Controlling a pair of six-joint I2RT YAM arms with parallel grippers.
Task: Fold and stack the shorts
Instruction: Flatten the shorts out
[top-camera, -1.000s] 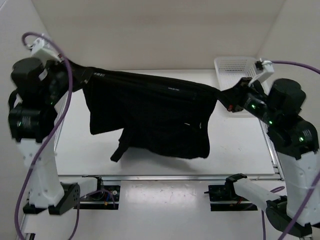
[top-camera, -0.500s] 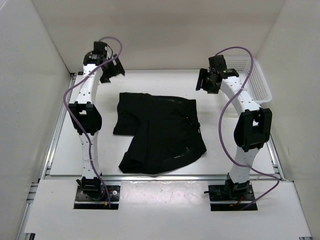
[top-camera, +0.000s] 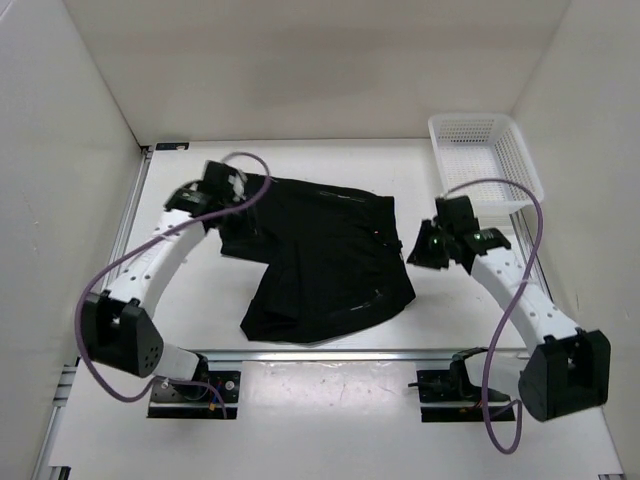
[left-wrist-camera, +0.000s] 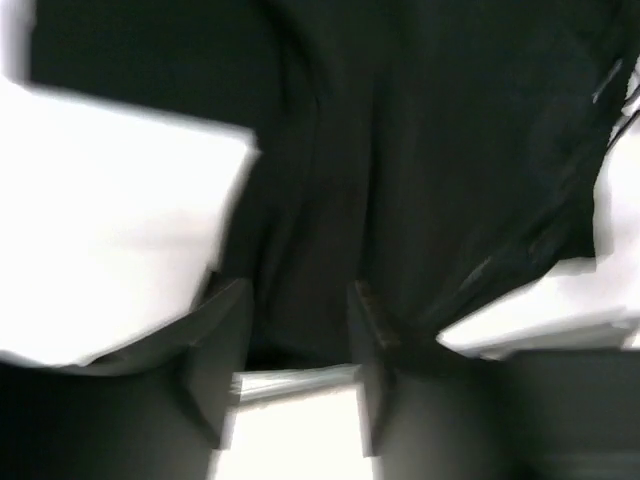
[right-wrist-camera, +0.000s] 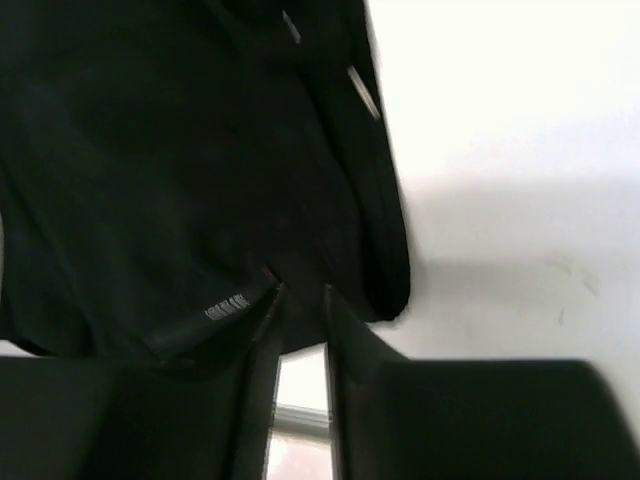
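Flattening looks like your 1st job: shorts (top-camera: 320, 260) lie rumpled mid-table. Left gripper (left-wrist-camera: 298, 290) is over the far-left corner, fingers apart. Right gripper (right-wrist-camera: 301, 290) is at the right edge, fingers slightly apart. Pinch corners, pull taut.

The shorts (top-camera: 320, 255) lie on the middle of the table (top-camera: 470, 310), reaching toward its near edge. The basket (top-camera: 527, 160) sits in the far right corner. The left gripper (top-camera: 232, 205) is over the shorts' far left part, and the right gripper (top-camera: 418, 245) is just beside their right edge.
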